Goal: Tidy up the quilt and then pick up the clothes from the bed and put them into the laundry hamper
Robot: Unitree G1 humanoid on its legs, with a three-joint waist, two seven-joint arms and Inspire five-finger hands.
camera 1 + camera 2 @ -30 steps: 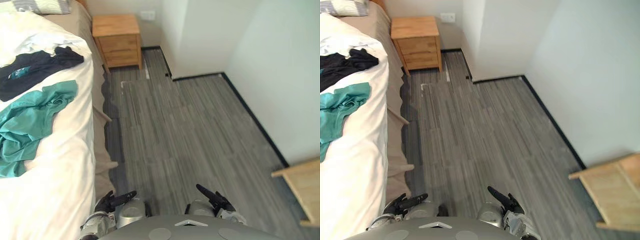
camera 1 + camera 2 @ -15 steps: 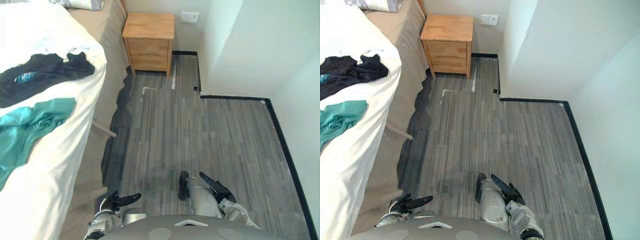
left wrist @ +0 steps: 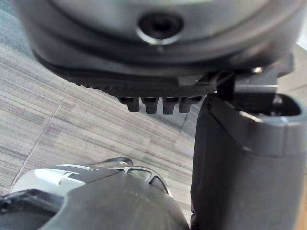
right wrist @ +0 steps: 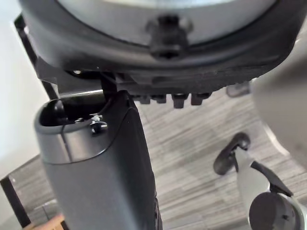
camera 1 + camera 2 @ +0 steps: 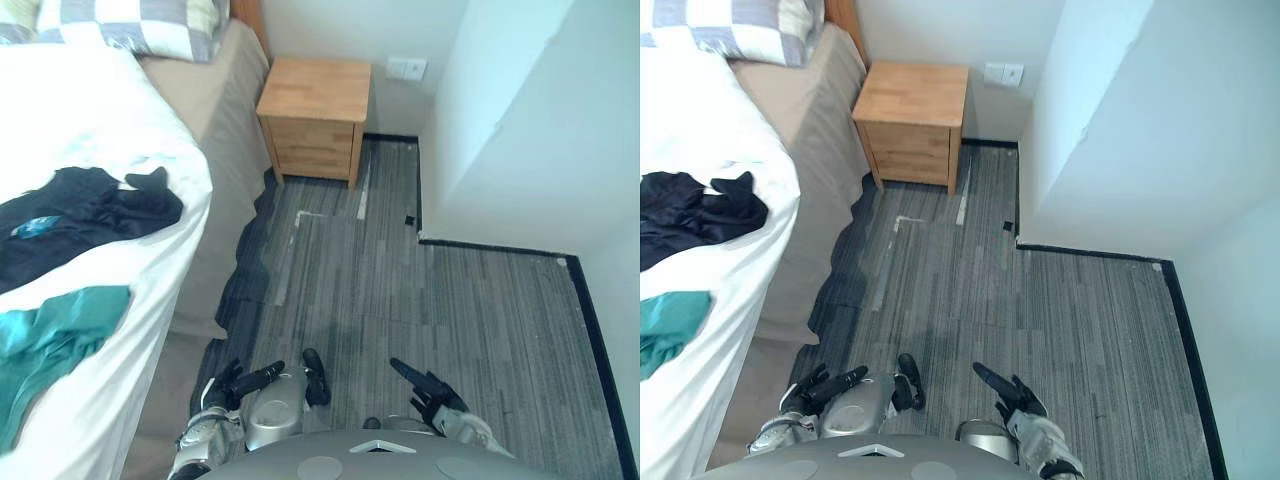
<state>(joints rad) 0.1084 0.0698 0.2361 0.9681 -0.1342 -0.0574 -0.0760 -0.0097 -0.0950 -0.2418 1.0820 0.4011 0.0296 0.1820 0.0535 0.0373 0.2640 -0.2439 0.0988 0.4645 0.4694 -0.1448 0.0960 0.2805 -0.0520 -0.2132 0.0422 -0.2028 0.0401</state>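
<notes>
Left eye view: a black garment (image 5: pixel 95 205) and a teal garment (image 5: pixel 55 335) lie on the white quilt (image 5: pixel 110 120) of the bed (image 5: pixel 225 110), well apart from the left hand (image 5: pixel 228 386) and right hand (image 5: pixel 430 388), which are low over the floor (image 5: pixel 400 290). Wrist views: both hands are loosely open and empty. It looks best to turn square to the bed and step close before reaching for the quilt.

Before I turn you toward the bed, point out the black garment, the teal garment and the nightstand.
black garment (image 5: pixel 95 212): left eye view, its bunched middle.
teal garment (image 5: pixel 55 335): left eye view, its upper folds.
nightstand (image 5: pixel 318 88): left eye view, its wooden top.
</notes>
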